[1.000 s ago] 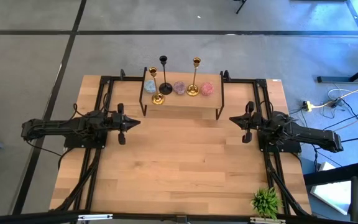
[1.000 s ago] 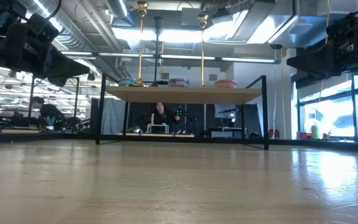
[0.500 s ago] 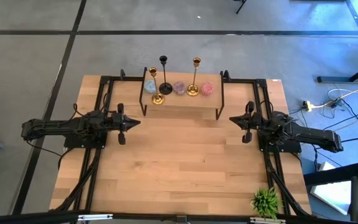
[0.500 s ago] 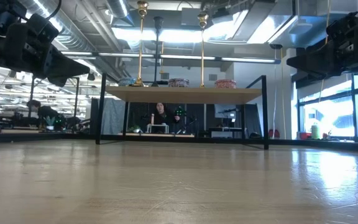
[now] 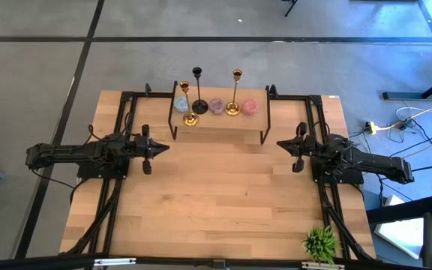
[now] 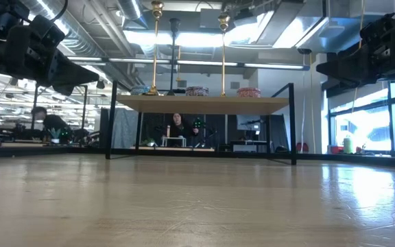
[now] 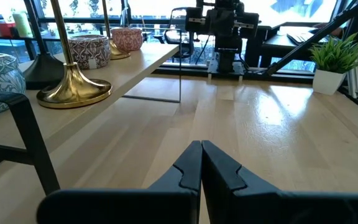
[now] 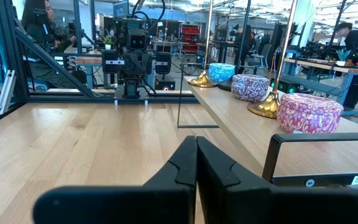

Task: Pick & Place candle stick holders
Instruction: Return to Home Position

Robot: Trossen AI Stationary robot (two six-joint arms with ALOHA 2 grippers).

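Table (image 5: 216,202) middle open; shelf (image 5: 223,124) at far edge crowded with candle stick holders (image 5: 190,118); plant (image 5: 321,243) at right corner.

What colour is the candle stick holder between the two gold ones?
That candle stick holder is black, clearest in the high view.

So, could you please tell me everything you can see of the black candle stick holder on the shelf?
The matte black metal candle stick holder has a round flat base, a thin straight stem and a small top cup with no candle in it. It stands upright on the light wooden shelf with a black frame at the far edge of the table, its base close beside the base of a shiny gold candle stick holder; whether they touch cannot be told.
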